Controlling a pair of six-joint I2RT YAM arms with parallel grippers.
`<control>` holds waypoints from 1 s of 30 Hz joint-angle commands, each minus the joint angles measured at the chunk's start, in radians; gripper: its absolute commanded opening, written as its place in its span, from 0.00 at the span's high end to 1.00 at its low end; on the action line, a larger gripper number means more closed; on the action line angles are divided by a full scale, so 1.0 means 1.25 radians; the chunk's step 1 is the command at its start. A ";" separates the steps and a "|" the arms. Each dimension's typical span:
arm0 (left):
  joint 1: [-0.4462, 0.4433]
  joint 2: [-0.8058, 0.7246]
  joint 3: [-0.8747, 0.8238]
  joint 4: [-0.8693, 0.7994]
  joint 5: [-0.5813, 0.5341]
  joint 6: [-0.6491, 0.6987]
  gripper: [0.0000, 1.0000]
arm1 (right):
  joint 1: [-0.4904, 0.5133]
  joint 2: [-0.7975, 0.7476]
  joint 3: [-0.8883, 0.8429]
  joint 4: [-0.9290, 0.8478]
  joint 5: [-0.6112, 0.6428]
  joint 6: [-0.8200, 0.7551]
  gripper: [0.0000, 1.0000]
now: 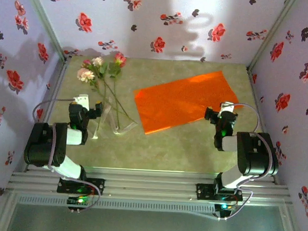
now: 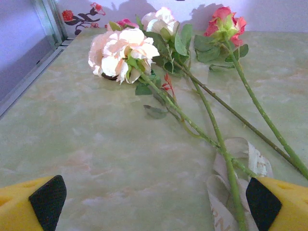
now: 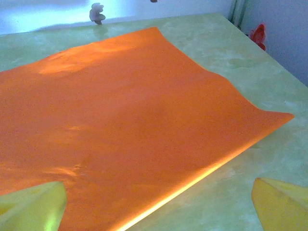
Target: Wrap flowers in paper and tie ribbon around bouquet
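Observation:
Four flowers lie loose at the back left of the table, blooms toward the far wall, their long green stems crossing the ribbon. In the left wrist view the flowers lie ahead and the cream ribbon curls under a stem by the right finger. My left gripper is open just left of the stems, holding nothing. The orange paper lies flat at centre right. My right gripper hovers open over its near right edge. No wrapped bouquet is in view.
Floral-print walls close the table on three sides. A bare green tabletop strip runs between the paper and the arm bases. A metal rail borders the near edge.

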 commanded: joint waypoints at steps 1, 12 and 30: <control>-0.002 -0.005 -0.002 0.007 -0.019 0.021 0.00 | -0.002 0.002 0.013 0.001 0.000 0.004 0.01; -0.003 -0.006 -0.002 0.008 -0.018 0.021 0.00 | -0.002 0.003 0.014 0.002 0.000 0.005 0.01; -0.006 -0.028 0.003 -0.012 -0.105 0.009 0.00 | 0.009 -0.040 0.017 -0.028 0.069 0.009 0.01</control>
